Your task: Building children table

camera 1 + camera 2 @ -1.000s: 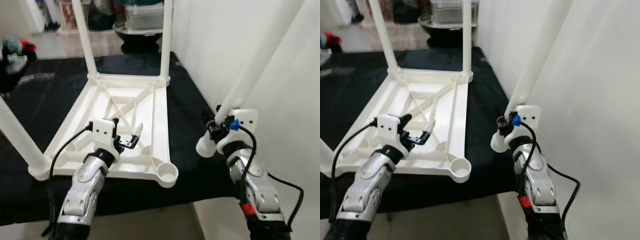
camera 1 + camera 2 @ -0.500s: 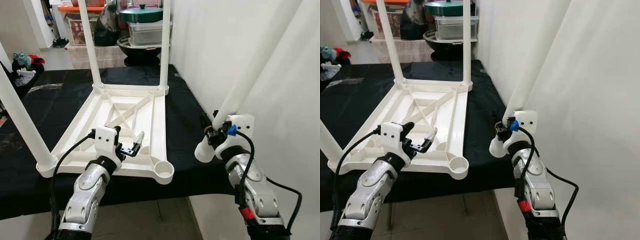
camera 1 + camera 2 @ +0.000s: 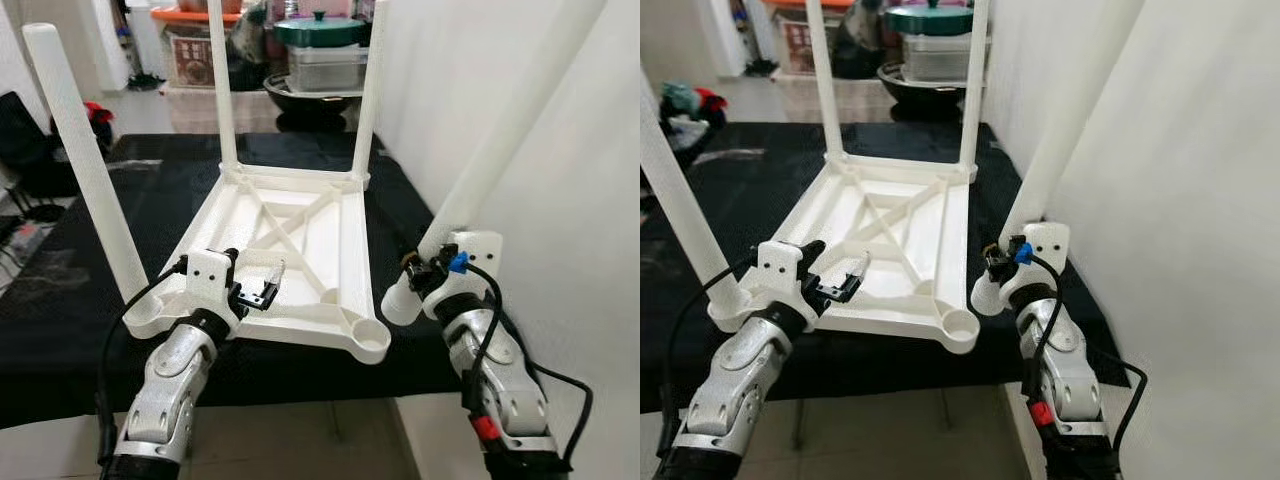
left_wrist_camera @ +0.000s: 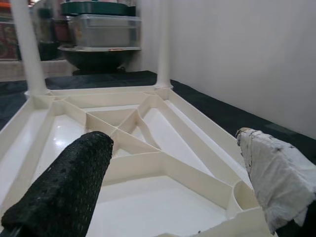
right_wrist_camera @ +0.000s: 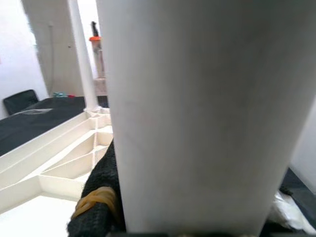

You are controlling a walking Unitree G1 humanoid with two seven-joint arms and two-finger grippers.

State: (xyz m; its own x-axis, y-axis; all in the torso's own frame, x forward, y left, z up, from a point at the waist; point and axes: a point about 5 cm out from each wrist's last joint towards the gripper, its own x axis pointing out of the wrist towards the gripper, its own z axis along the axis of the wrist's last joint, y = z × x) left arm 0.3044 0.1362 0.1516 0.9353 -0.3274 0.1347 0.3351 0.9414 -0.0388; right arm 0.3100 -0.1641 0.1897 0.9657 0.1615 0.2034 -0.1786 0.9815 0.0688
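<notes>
Since earlier: camera has shifted, so the near-left leg's rounded top now shows; both arms have moved a little across the scene.
Table: white plastic children's table (image 3: 290, 250) lies upside down on a black cloth (image 3: 80, 300) covering the desk, ribbed underside up with a moulded X brace.
Legs fitted: three smooth white tube legs stand in corner sockets, near left (image 3: 90, 170), far left (image 3: 222, 90), far right (image 3: 366, 95); both far legs are cut off by the frame's top.
Empty socket: round cup at the near-right corner (image 3: 371, 346).
Left end effector (image 3: 262, 291): hovers above the near edge of the table, fingers spread apart, holding nothing; one finger is black and textured (image 4: 64, 192), the other wrapped in worn white cloth (image 4: 276, 173).
Right end effector (image 3: 420, 278): closed round the fourth leg (image 3: 480, 170), right of the table, leaning up to the right along the white wall (image 3: 440, 90).
Writing: none legible.
Background: lidded pot and clear bins (image 3: 320, 45), blurred.
</notes>
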